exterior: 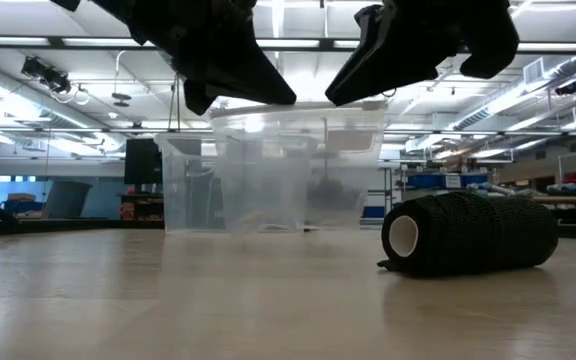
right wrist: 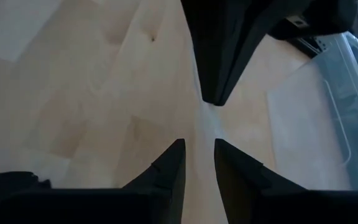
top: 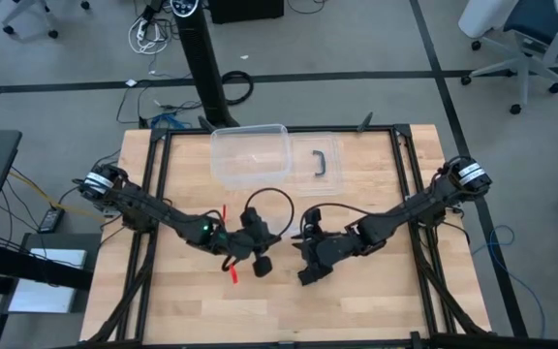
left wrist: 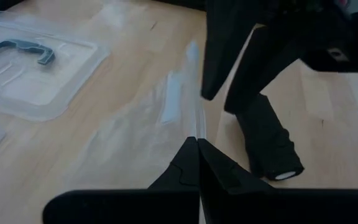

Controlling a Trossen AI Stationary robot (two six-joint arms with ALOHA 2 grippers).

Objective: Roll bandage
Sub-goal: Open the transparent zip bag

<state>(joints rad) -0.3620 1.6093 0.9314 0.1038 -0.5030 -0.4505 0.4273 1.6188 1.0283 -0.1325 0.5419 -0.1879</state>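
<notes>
Looking nearest first, we find the bandage [exterior: 468,234] lying on the bench [exterior: 218,310] as a black roll, white core showing, touched by neither hand. We judge the hands busy with a clear plastic bag, so the right should close on it beside the left. The left hand [left wrist: 197,155] is pinched together; the right hand [right wrist: 197,163] stands slightly apart, empty. Only the overhead view shows the clear box [top: 250,155] and lid [top: 320,160] side by side behind.

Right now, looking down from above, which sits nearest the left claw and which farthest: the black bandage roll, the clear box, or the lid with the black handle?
Measured from the left gripper in the high view:
1. The bandage roll, lying on the table just on the near side of the gripper.
2. The clear box, toward the table's far edge.
3. The lid, beside the box toward the right arm's side, farthest.
</notes>
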